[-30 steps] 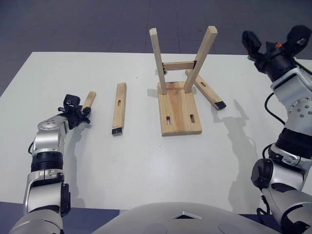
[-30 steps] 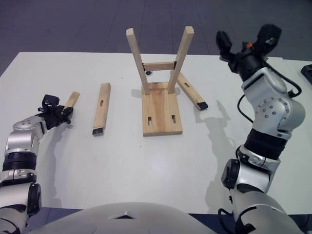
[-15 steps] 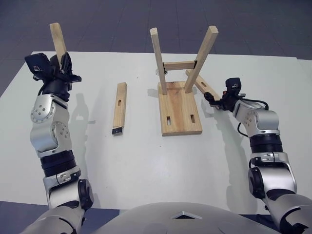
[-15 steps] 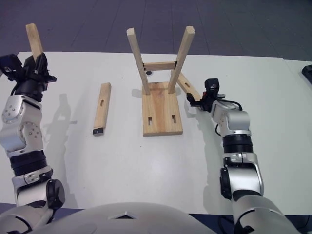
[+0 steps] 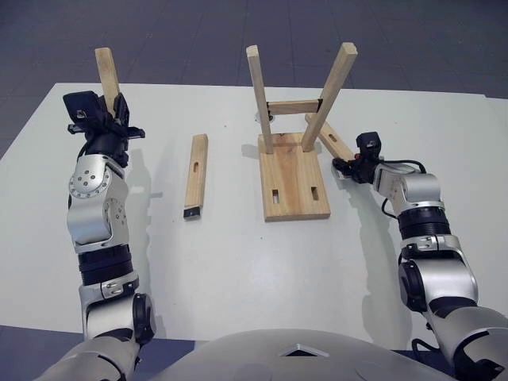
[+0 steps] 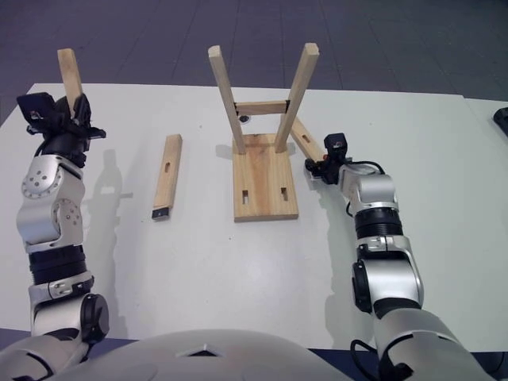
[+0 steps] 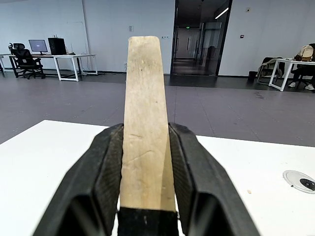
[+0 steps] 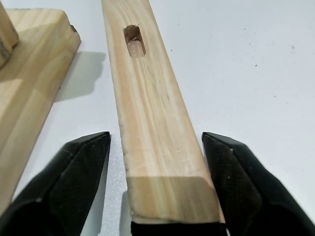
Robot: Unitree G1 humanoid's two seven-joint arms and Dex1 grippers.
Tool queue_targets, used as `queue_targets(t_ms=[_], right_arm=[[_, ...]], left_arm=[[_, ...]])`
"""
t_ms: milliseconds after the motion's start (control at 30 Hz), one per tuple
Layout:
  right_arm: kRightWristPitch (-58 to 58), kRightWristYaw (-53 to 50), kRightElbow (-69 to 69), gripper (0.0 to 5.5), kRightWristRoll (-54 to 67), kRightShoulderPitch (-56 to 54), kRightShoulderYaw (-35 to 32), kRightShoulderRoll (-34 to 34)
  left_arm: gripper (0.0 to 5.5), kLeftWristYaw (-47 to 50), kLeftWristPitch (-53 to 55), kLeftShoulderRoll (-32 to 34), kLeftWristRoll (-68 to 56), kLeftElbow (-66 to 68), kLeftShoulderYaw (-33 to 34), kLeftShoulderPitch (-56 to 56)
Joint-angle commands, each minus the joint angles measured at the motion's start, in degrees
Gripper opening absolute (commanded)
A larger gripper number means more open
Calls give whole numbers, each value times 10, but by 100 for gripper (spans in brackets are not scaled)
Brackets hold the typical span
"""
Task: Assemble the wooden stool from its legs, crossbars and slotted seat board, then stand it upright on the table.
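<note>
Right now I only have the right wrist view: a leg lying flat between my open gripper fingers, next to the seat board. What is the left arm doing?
Observer: The left gripper is shut on a raised leg, held pointing forward above the table's left side.
Operator: How much of the stool is together?
Observer: Two standing legs, joined by a crossbar, stand on the seat board's far end. Its two near slots are empty.
Operator: Any other loose part?
Observer: One spare leg lies flat on the table, to the left of the seat board.
</note>
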Motion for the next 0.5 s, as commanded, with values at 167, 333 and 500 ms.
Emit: queue_targets(t_ms=[167,333,500], right_arm=[[106,-36,-178,212,0,131,-21,3],[192,-47,-320,206,18,221,-49,4],[274,-36,-424,206,43,270,-79,-4]], left_arm=[[130,27,14,-8,16,-29,1,28],[130,41,24,-11,19,-53,8,49],[130,51,37,-16,21,-79,9,67]])
